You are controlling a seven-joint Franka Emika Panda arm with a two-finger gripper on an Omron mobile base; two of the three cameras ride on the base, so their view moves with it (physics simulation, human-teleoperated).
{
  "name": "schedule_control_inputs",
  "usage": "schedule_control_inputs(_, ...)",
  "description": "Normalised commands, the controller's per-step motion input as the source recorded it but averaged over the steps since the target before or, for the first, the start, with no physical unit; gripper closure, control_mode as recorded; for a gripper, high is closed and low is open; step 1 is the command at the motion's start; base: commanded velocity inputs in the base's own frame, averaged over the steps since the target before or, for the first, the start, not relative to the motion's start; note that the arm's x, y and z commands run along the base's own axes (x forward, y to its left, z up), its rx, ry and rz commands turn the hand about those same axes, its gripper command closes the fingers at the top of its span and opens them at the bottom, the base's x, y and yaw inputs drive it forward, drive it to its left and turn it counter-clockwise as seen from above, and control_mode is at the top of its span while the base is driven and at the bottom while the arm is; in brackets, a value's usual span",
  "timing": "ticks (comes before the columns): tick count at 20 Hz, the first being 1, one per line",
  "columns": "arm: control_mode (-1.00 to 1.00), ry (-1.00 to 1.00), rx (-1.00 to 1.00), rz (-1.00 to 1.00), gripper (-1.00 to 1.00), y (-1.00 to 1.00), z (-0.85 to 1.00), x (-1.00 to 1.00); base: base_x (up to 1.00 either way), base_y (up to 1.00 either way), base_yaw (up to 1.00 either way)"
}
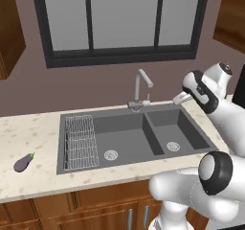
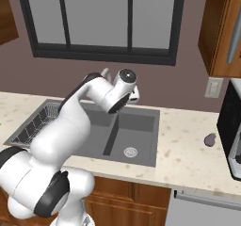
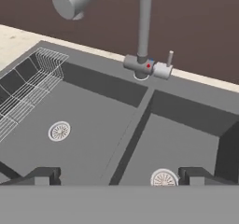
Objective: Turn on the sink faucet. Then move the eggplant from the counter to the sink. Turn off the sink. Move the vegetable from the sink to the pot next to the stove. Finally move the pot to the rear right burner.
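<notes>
Eggplant (image 1: 23, 162) lying on the speckled beige counter (image 1: 28, 133), well left of the sink (image 1: 158, 115) and apart from it.

Dark window (image 1: 119, 20) over a brown wall behind; wooden cabinets (image 1: 95, 210) below the counter edge. Double-basin grey sink set into the counter, with a wire rack (image 1: 79, 142) in the left part of the large basin and a round drain (image 1: 111, 154) in each basin floor; nothing else inside. Faucet (image 1: 140, 87) upright at the rear rim between the basins, small lever (image 3: 169, 59) standing up beside its base. Gripper (image 3: 119, 175) hanging above the sink, jaws spread wide and holding nothing, fingertips (image 3: 44, 175) apart from every surface. Small dark object (image 2: 210, 139) on the right counter stretch near a black appliance (image 2: 231, 126). Open counter between eggplant and sink rim.
</notes>
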Motion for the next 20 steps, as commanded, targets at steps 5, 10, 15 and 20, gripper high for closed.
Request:
schedule_control_inputs(5, -1.00, -0.02, 0.00, 0.12, -1.00, -0.08, -0.17, 0.23, 0.00, 0.00, 0.00)
schedule_control_inputs(10, -1.00, -0.11, 0.00, 0.16, -1.00, -0.08, -0.12, 0.39, 0.00, 0.00, 0.00)
schedule_control_inputs(15, -1.00, -0.20, 0.01, 0.26, -1.00, 0.00, 0.00, 0.29, 0.00, 0.00, 0.00)
schedule_control_inputs(20, -1.00, -0.18, 0.01, 0.26, -1.00, -0.01, -0.02, 0.19, 0.00, 0.00, 0.00)
